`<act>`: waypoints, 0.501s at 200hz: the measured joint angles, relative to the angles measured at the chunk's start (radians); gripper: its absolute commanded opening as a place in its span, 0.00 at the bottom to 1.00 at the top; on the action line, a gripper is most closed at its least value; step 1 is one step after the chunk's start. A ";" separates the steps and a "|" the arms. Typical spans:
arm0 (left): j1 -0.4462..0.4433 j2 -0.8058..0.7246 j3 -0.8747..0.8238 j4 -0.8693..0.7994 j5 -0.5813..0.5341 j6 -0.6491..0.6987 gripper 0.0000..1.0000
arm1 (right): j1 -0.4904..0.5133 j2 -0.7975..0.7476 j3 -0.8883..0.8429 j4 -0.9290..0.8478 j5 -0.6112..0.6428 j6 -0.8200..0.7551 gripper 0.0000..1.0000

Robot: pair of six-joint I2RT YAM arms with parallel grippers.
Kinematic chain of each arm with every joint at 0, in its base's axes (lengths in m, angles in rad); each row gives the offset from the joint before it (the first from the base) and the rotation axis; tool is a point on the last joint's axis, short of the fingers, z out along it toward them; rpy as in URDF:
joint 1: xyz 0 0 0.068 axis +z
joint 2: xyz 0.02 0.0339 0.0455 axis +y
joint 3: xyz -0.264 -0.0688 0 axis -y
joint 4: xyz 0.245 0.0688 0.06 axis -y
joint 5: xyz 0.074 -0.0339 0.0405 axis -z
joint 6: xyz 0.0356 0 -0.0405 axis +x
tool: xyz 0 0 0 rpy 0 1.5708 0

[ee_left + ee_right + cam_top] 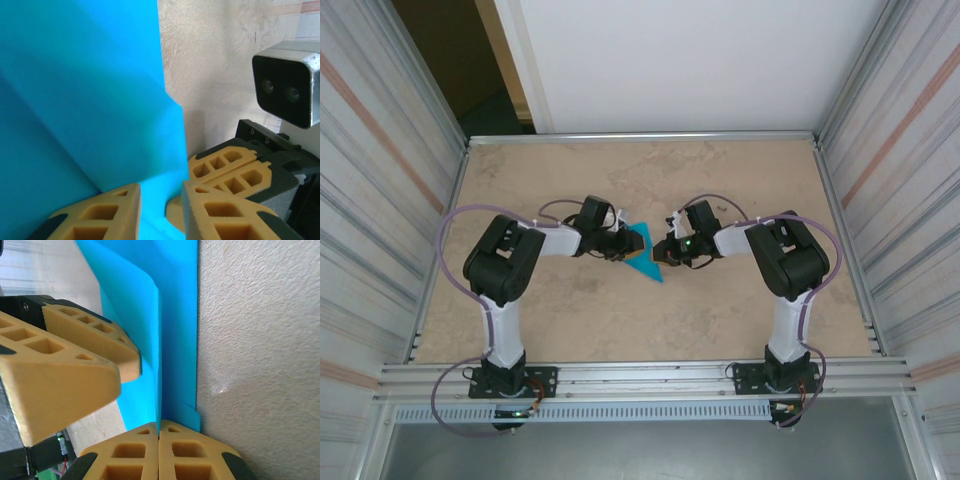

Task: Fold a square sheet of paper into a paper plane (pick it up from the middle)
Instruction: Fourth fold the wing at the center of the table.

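The left tool sits at 9 o'clock of the paper. Its jaws are parted by a clear gap. Its wrist camera shows blue sheet in that gap, but the pads do not look closed on it, so I judge it grips nothing.

The paper lies at the middle of the table, between the two tools. It is already creased into a teal triangle whose tip points toward 5 o'clock, with overlapping layers and a straight fold line.

At 3 o'clock of the paper, the right tool has its jaws pressed together. Its wrist view shows the fold running straight into the seam between them, so it appears clamped on the paper's edge.

The step in hand looks like setting a crease. To do it well, I'd say the right tool should hold its pinch firm as the anchor. The left should close gently on the loose flap near the fold line, not at a far corner, and run along it without tugging. Thin paper like this will likely slip or tear if the two tools pull apart. The edges want matching before any pressing.

I can read no brand, label or writing anywhere.
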 measured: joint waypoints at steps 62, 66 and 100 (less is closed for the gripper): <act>0.021 -0.037 -0.057 0.030 -0.026 -0.017 0.32 | -0.011 0.002 -0.034 0.076 -0.024 0.027 0.06; 0.021 -0.039 -0.060 0.034 -0.026 -0.021 0.32 | -0.011 0.002 -0.035 0.079 -0.024 0.027 0.06; 0.021 -0.039 -0.061 0.037 -0.031 -0.028 0.30 | -0.017 0.002 -0.044 0.099 -0.031 0.034 0.05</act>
